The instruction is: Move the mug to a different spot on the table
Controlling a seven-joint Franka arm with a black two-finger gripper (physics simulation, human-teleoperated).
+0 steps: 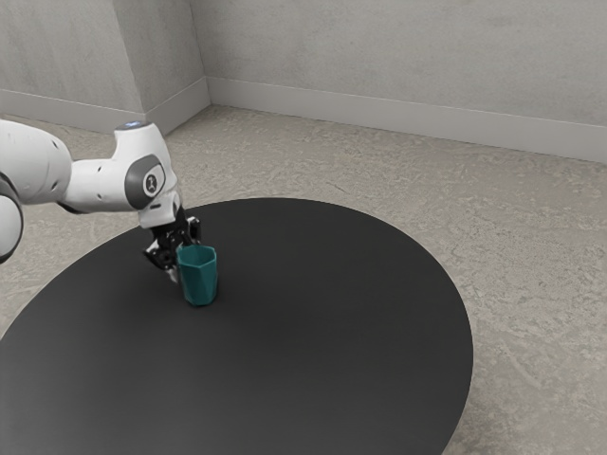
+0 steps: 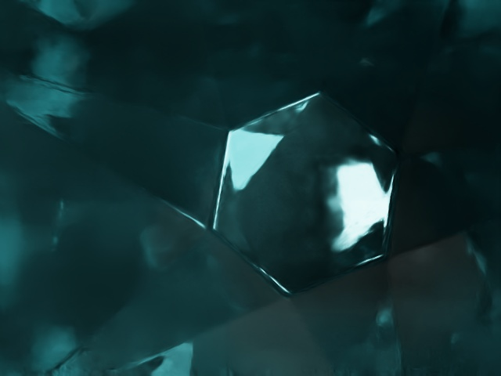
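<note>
In the exterior view, the white arm (image 1: 95, 180) comes in from the exterior view's left and bends down to the round black bench (image 1: 360, 332). The teal mug (image 1: 199, 277) stands upright on the bench, toward the exterior view's left and well away from the edge. It appears to rest there, not lifted. The pincer (image 1: 174, 250) is low at the mug's rim, on the side facing the arm. Whether it is spread or pinching the mug's wall, I cannot tell, because its dark tip merges with the rim and the black bench behind.

In the wrist view, the camera looks down into the mug. Teal faceted walls are all around, and the six-sided floor (image 2: 305, 196) lies deep inside with pale reflections. So the hand is right above the opening, pointing down. This is probably because the rim wall is the easiest part of such a faceted mug to take.

I judge the work is at the grasping step, and the move to another spot is not yet begun. The bench has much bare surface toward the exterior view's right.
</note>
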